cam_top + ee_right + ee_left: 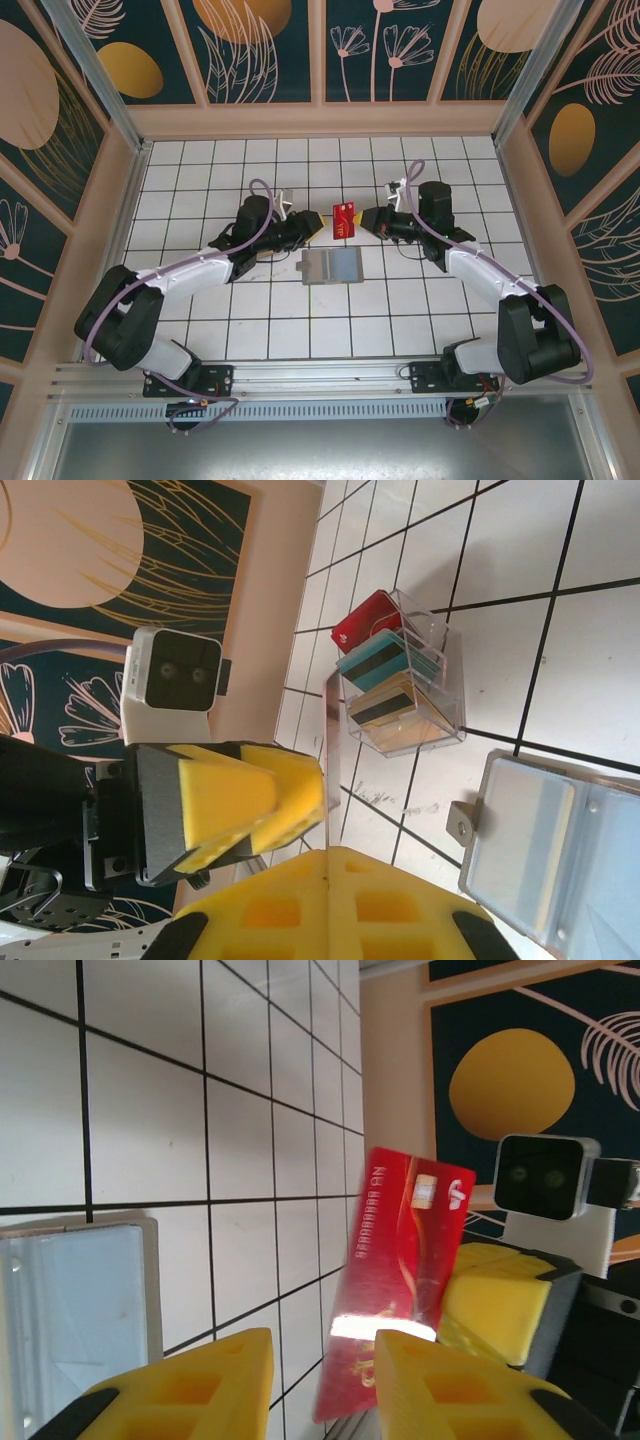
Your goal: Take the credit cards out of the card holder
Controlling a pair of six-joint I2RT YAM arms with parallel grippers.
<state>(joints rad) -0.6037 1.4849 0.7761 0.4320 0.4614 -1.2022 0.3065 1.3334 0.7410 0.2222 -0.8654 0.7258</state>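
Red credit card point(343, 217) is up off the table at its middle, clamped at its right edge by the right gripper point(363, 220). Just short of its left edge, the left gripper point(317, 231) has its 2 fingers apart. Just nearer, the card holder point(330, 267) lies open and flat.

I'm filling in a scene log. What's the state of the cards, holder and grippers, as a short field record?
red card: in the air between both grippers, tilted
right gripper: shut on one end of the red card
left gripper: open, fingers just short of the card's other end, gap showing
card holder: open flat on the table, untouched
clear box: on the table, holds red, teal and tan cards on edge
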